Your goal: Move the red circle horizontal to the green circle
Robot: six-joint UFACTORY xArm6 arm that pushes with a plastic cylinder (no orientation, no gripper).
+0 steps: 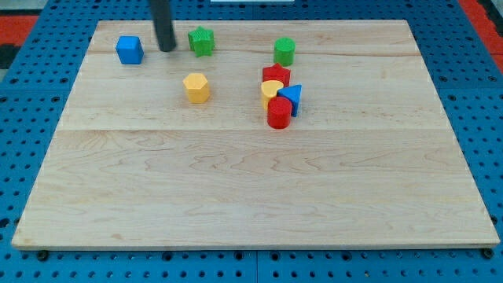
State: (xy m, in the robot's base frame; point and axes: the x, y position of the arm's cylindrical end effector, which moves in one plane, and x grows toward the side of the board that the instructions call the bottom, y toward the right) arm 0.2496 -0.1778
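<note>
The red circle, a short red cylinder, stands right of the board's centre in a tight cluster. It touches a blue triangle, a yellow heart-shaped block and a red star-shaped block. The green circle, a green cylinder, stands apart above this cluster near the view's top. My tip is at the top left, between a blue cube and a green star, far left of the red circle.
A yellow hexagon lies below my tip, left of the cluster. The wooden board rests on a blue pegboard surface.
</note>
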